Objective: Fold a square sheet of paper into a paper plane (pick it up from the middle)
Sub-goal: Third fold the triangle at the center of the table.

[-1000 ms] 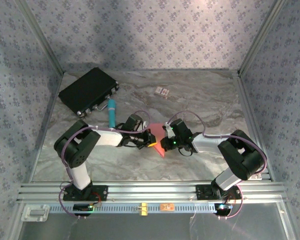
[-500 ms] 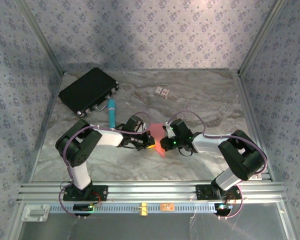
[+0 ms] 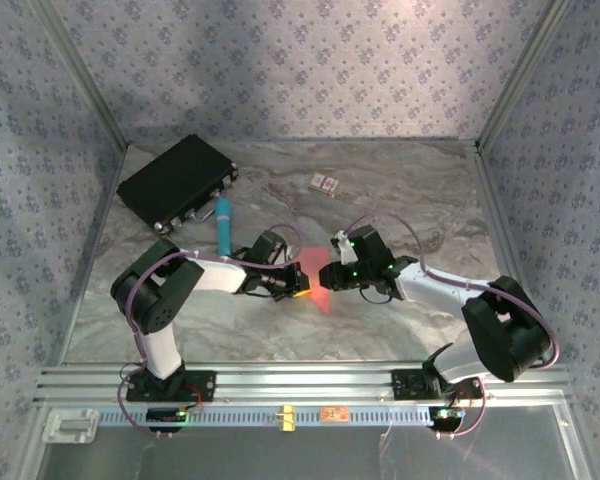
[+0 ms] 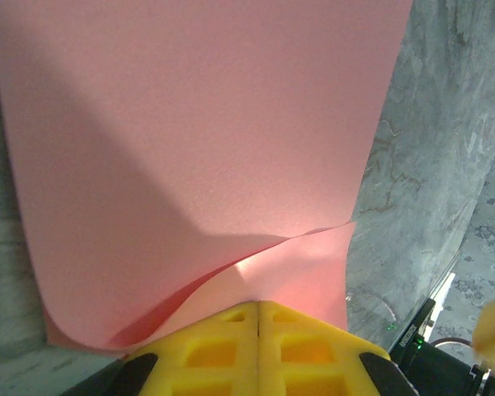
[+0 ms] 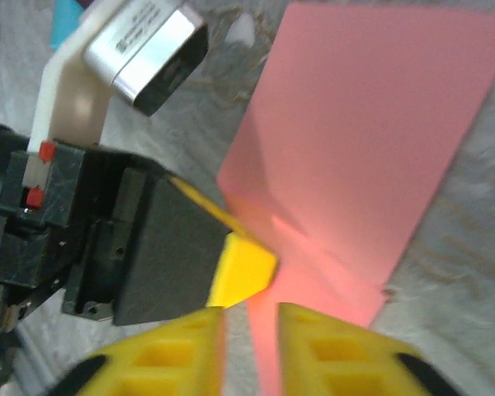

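Pinching curled square sheet of paper [image 4: 190, 124], left gripper [image 4: 257, 312] pressed together on its edge, over table [image 3: 420, 200] middle between arms; right gripper [image 5: 249, 322] slightly parted at sheet edge. Best: hold left pinch firm, align edges before right presses crease

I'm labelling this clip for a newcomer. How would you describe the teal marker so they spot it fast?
Start at the black case at the far left. Just off its near right corner lies the teal marker, a slim stick and the only blue-green thing around.
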Robot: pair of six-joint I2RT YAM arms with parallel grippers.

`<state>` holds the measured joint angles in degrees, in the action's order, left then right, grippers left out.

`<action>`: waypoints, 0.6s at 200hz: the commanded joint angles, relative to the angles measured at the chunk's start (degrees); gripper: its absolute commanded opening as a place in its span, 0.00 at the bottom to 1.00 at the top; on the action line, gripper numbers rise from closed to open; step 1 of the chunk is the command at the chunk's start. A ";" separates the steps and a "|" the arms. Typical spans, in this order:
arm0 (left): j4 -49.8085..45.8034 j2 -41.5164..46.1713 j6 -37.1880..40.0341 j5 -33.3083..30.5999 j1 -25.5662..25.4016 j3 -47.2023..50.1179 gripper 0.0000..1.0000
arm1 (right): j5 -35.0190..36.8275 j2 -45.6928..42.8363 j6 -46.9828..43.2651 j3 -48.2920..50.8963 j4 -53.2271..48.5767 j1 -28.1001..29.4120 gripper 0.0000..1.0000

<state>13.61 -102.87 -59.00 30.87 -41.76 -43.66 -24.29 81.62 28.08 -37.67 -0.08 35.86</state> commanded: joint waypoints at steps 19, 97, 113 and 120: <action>-3.07 0.65 0.99 -1.93 0.23 0.79 0.00 | -4.29 3.78 2.78 -1.85 -2.77 2.81 0.06; -3.03 0.57 1.01 -1.69 0.20 0.63 0.00 | -4.51 10.61 1.85 -5.23 -4.44 4.31 0.04; -2.97 0.48 0.99 -1.71 0.24 0.51 0.00 | -4.26 11.62 1.57 -5.52 -5.39 4.44 0.04; -2.98 0.40 0.99 -1.76 0.24 0.50 0.00 | -4.27 11.99 1.38 -5.55 -5.64 4.46 0.04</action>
<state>13.47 -102.76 -59.00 30.65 -41.76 -43.66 -28.34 91.81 29.78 -41.89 -2.48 39.92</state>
